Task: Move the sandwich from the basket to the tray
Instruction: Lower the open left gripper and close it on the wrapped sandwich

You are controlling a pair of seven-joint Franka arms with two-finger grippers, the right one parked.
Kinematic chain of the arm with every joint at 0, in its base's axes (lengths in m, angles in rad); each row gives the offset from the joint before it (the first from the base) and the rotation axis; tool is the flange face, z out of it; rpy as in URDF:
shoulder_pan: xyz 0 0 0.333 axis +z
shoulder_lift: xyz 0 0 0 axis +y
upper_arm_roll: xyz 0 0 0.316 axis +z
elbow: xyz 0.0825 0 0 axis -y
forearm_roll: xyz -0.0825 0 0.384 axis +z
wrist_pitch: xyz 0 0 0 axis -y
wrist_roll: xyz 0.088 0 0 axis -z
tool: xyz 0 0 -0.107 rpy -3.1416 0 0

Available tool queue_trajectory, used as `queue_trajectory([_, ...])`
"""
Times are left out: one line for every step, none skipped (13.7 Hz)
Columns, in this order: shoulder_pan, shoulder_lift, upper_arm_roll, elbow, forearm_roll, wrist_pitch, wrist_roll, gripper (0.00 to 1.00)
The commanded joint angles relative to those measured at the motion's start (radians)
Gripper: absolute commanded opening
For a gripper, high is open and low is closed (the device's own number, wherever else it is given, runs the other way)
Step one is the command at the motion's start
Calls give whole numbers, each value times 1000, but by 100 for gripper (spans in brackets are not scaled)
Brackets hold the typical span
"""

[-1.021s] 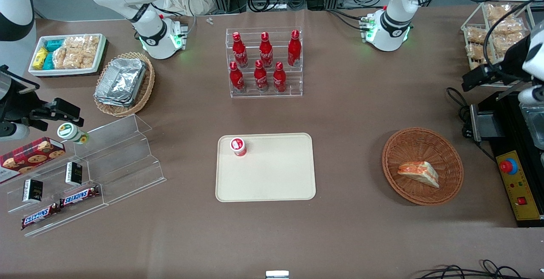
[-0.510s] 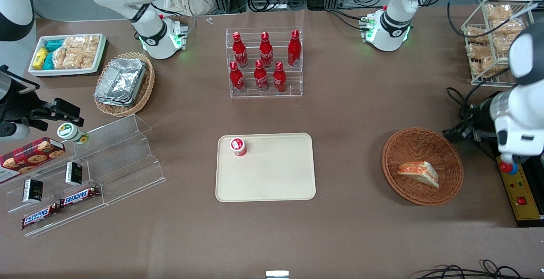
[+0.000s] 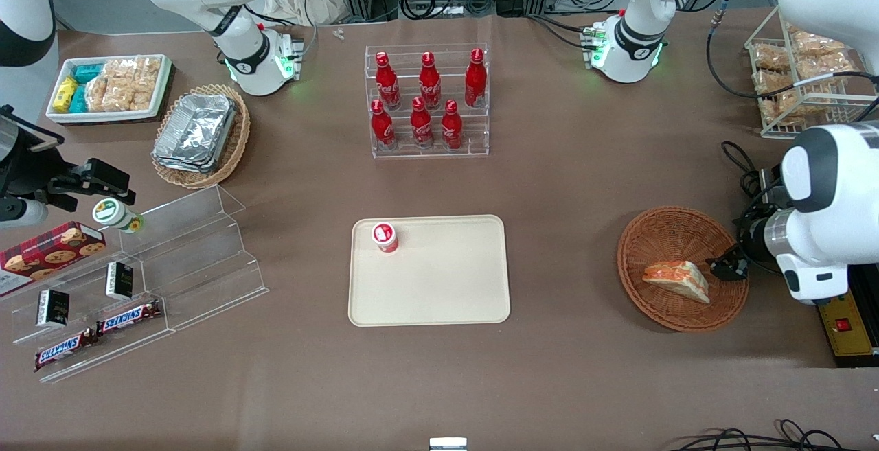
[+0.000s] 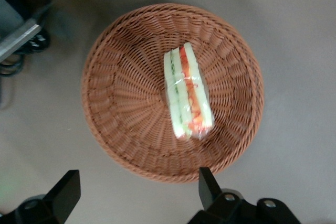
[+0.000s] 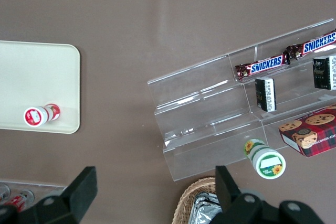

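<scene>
"SNICKERS" reads in white-edged blue letters on two brown chocolate bars (image 3: 97, 331) lying end to end on the lowest step of the clear acrylic stepped rack (image 3: 199, 259); the same word shows on them in the right wrist view (image 5: 262, 65). The red bottles (image 3: 426, 101) bear white script too small to read. Nothing else is legible.

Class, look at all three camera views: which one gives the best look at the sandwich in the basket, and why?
The left wrist view: it looks straight down on the sandwich, showing its filling layers and wrap inside the basket, with the open gripper hanging above the basket's rim. The front view shows the sandwich small. The right wrist view misses it entirely.
</scene>
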Motion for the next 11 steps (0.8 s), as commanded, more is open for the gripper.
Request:
queue_trajectory([-4, 50, -1, -28, -17, 94, -87, 100])
queue_trajectory([-6, 77, -1, -37, -14, 128, -113, 100])
queue_trajectory([-6, 87, -1, -58, -16, 166, -126, 100])
queue_trajectory([-4, 92, -1, -84, -17, 214, -132, 100])
queue_trajectory([-4, 100, -1, -98, -25, 251, -134, 100])
queue_trajectory([-3, 112, -1, -100, -43, 271, -134, 100])
queue_trajectory([-4, 120, -1, -100, -51, 285, -134, 100])
queue_trajectory([-6, 133, -1, -100, -51, 296, -135, 100])
queue_trajectory([-7, 147, -1, -105, -51, 305, -138, 100])
queue_trajectory([-9, 163, -2, -105, -51, 319, -140, 100])
queue_trajectory([-12, 173, -2, -105, -49, 331, -140, 100])
